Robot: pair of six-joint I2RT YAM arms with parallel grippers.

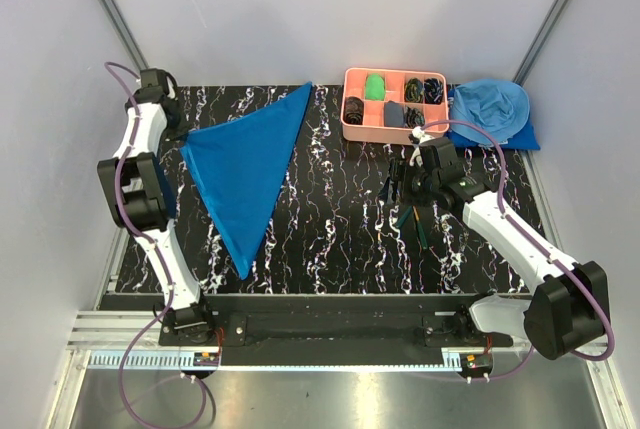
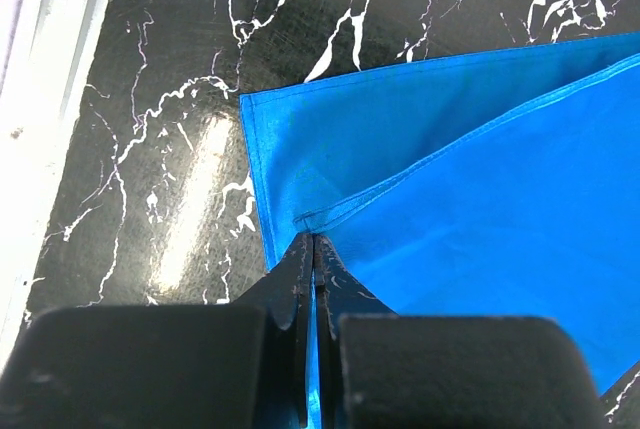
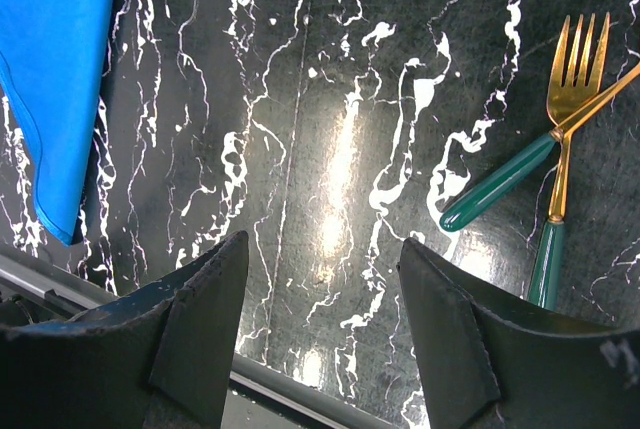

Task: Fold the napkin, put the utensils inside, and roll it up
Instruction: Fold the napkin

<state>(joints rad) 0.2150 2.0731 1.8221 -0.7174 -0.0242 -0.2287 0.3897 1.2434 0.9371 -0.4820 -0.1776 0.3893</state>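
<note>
Napkin (image 1: pixel 245 174): royal blue, folded into a triangle, flat on the left half of the black marbled table (image 1: pixel 340 249). One point far, beside the pink tray (image 1: pixel 395 72); one point near, close to the front edge; third point at the left.

Left gripper (image 1: pixel 180 139) at that left point, fingers pressed together, pinching the corner of the top layer; lower layer showing past the fold.

Right gripper (image 1: pixel 398 179) over bare table right of centre, jaws spread, nothing between them.

Utensils (image 1: pixel 412 224) on the table just on the near side of the right gripper, well apart from the napkin: fork (image 3: pixel 570 59) with gold head and green handle, spoon (image 3: pixel 500 184) handle lying across it, the two touching.

Pale blue cloth heap (image 1: pixel 490 109) at far right, next to the tray.
</note>
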